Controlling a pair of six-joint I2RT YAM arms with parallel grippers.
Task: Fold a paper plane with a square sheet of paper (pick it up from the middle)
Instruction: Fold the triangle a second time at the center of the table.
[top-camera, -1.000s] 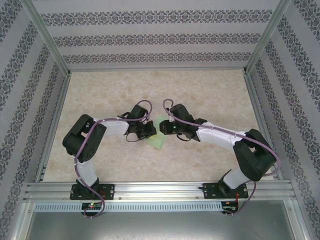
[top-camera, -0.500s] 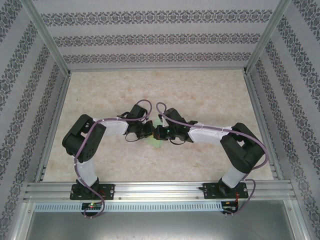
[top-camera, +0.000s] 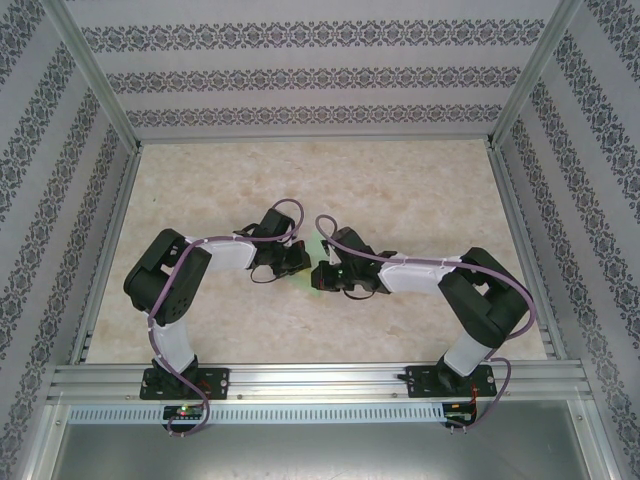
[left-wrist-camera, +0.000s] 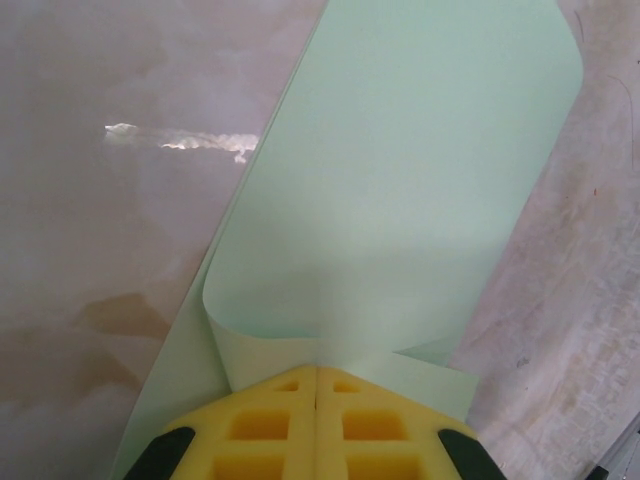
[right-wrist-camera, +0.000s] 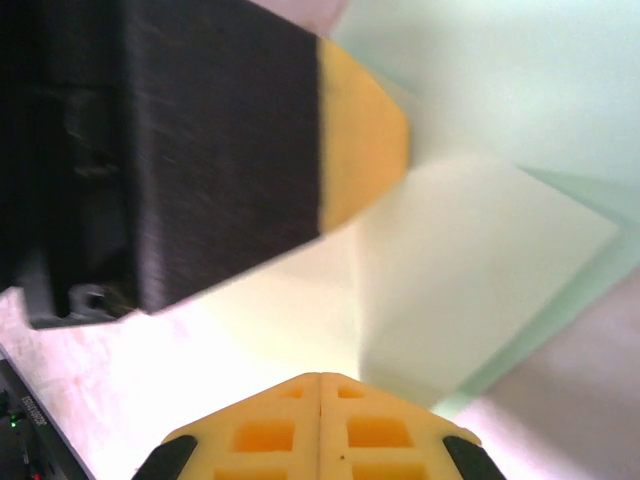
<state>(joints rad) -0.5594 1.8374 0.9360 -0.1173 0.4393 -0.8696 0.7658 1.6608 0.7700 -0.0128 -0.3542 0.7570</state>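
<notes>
L gripper (left-wrist-camera: 316, 372), pads clenched, pinches the curled-over edge of the square sheet of paper (left-wrist-camera: 400, 180) at the middle of the table (top-camera: 420, 190), w/ R gripper (right-wrist-camera: 320, 378) closed tight just opposite, tip against the same pale green sheet, hold on it unclear

**Pale green sheet doubled over at mid-tabletop**

The square sheet of paper (left-wrist-camera: 400, 200) is plain pale green and bent over itself in a soft roll. In the left wrist view its upper layer stretches towards 1 o'clock, and a lower layer shows along the 8 o'clock edge.
</notes>
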